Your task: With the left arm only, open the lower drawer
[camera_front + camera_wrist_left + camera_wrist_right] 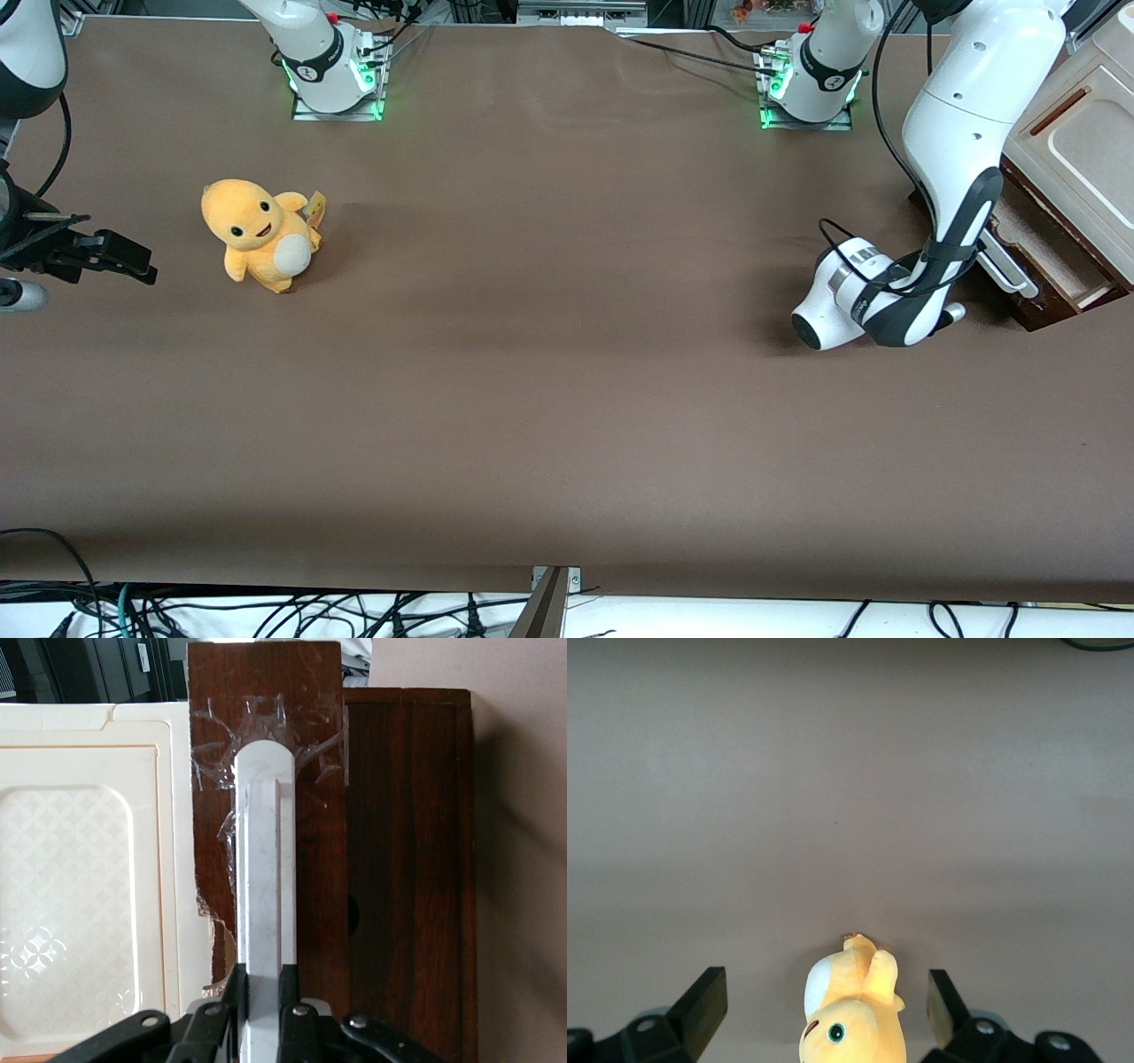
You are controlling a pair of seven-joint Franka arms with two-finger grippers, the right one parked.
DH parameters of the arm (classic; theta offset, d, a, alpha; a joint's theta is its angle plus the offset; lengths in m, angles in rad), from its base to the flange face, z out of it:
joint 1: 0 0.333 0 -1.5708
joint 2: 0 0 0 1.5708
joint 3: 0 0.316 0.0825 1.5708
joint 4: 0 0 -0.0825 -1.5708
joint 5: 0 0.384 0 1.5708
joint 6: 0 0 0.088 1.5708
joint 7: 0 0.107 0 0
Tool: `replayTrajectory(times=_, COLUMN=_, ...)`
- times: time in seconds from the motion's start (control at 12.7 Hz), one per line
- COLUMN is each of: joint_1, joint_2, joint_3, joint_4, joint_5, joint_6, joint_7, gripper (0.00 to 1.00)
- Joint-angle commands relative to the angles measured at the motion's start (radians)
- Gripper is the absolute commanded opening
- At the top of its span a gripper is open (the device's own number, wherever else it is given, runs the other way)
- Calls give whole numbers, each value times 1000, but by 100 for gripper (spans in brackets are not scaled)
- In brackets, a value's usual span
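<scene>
The lower drawer (1054, 266) is dark-brown wood and stands partly pulled out of its cabinet at the working arm's end of the table, with pale wood showing inside. Its silver bar handle (1010, 266) runs across the drawer's front. The left arm (961, 133) reaches down in front of the drawer, and its own wrist hides the gripper in the front view. In the left wrist view my gripper (263, 992) is shut on the handle (264, 868), one black finger (235, 992) pressed against each side of the bar. The dark drawer front (310, 735) carries crumpled clear tape.
The cream panelled drawer (1076, 151) sits above the lower one. An orange plush toy (261, 235) lies on the brown table (567, 399) toward the parked arm's end. Two arm bases (332, 62) (811, 75) stand at the table's edge farthest from the front camera.
</scene>
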Motion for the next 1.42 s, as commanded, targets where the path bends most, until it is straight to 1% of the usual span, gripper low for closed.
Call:
replayTrajectory(times=0.0, joint_1=-23, joint_2=29, joint_3=2, joint_4=60, joint_5=-59, joint_6=-32, joint_7=10, gripper=4)
replayTrajectory(times=0.39, joint_1=-37, joint_2=39, joint_3=2, joint_4=77, joint_5=-62, joint_6=-32, joint_7=12, gripper=4)
replayTrajectory(times=0.63, joint_1=-57, joint_2=43, joint_3=4, joint_4=83, joint_5=-80, joint_6=-32, joint_7=12, gripper=4)
replayTrajectory(times=1.34, joint_1=-71, joint_2=42, joint_3=2, joint_4=85, joint_5=-99, joint_6=-35, joint_7=10, gripper=4)
